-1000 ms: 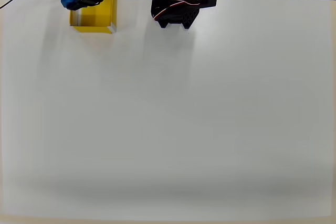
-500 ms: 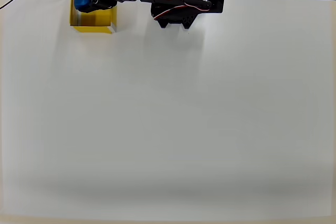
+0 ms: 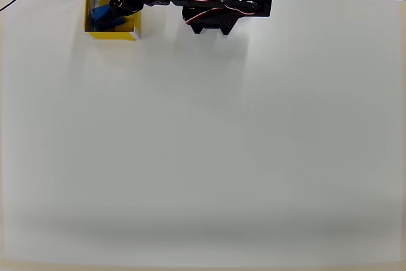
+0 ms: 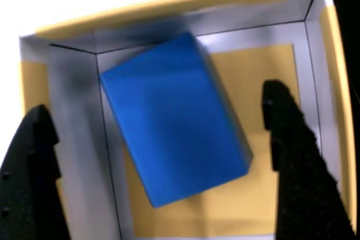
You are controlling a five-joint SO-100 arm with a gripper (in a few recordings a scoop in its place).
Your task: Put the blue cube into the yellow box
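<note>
- The blue cube (image 4: 174,125) is seen inside the yellow box (image 4: 270,195), tilted, with its upper edge against the box's wall at 11 o'clock in the wrist view.
- The fingers (image 4: 292,139) are spread wide, one at 9 o'clock and one at 3 o'clock of the cube, neither touching it.
- In the overhead view the box (image 3: 132,28) is found at the tabletop's (image 3: 203,144) 11 o'clock corner.
- The placing is judged done; a straight lift clear is called for.

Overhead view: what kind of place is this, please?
Probably a robot test bench: a bare white table, a black arm with its gripper open over a yellow box holding a blue cube.
</note>
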